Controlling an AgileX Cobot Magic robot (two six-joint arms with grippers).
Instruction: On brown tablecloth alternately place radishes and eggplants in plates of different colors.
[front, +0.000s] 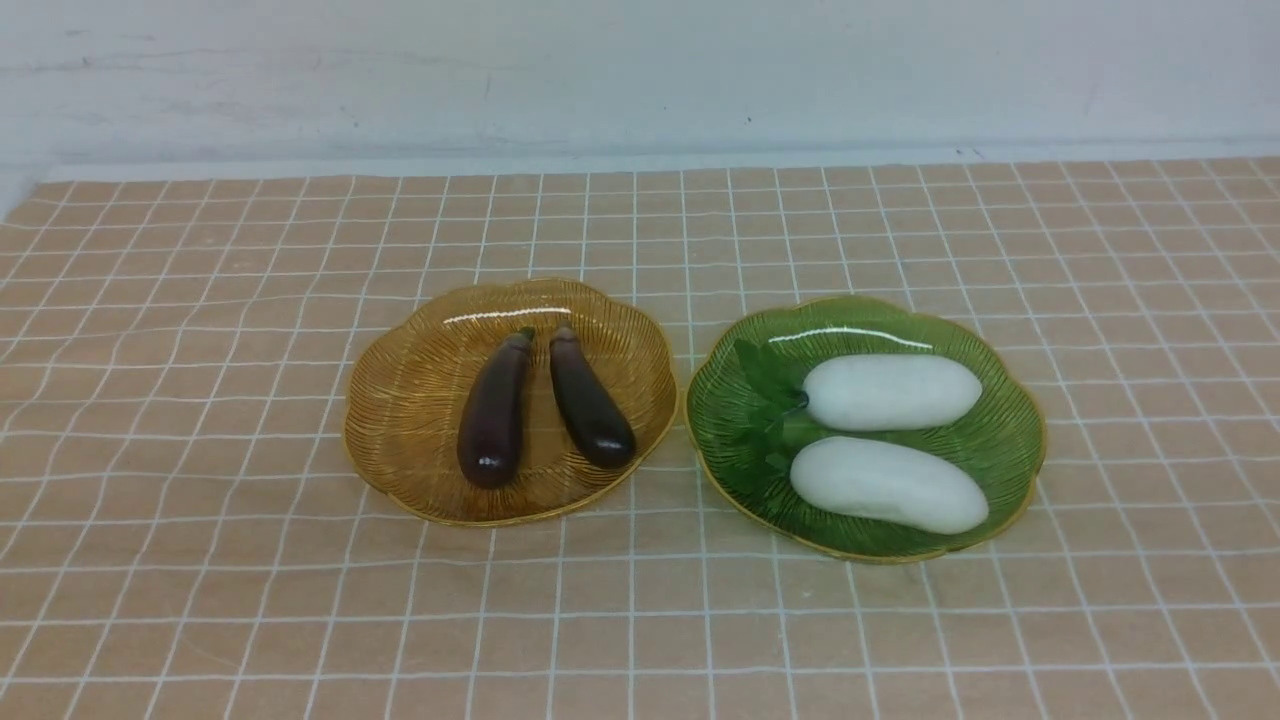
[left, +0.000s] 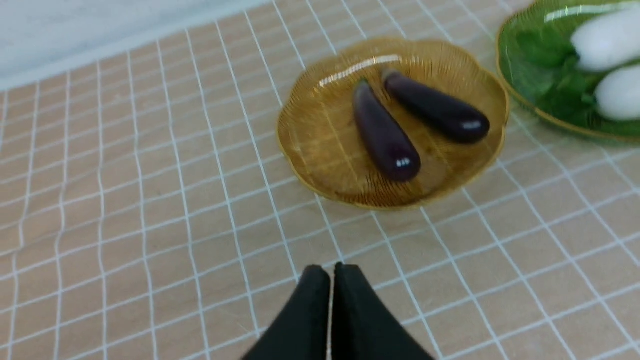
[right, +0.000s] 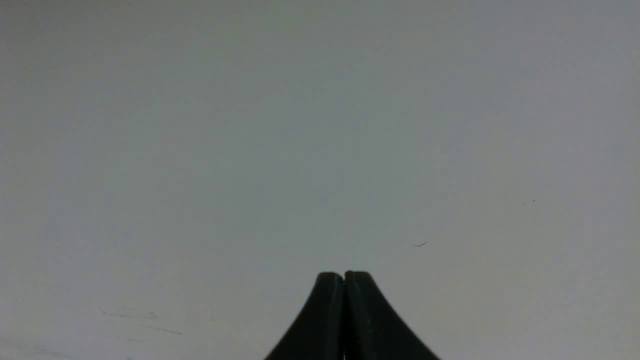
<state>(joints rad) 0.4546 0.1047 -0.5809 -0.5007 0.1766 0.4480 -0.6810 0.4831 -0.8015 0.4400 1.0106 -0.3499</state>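
On the brown tablecloth (front: 200, 450) stand two plates. The amber-yellow plate (front: 400, 400) holds two dark purple eggplants, one on the left (front: 494, 410) and one on the right (front: 590, 398). The green plate (front: 1010, 440) holds two white radishes, one farther (front: 892, 392) and one nearer (front: 888, 484). No gripper shows in the front view. In the left wrist view my left gripper (left: 332, 270) is shut and empty over bare cloth, short of the amber plate (left: 320, 145). In the right wrist view my right gripper (right: 344, 276) is shut and empty, facing a plain grey surface.
A pale wall (front: 640, 70) runs behind the cloth's far edge. The cloth is slightly wrinkled on the left side. The green plate's edge (left: 515, 95) with the radishes (left: 607, 37) shows in the left wrist view, beside the amber plate.
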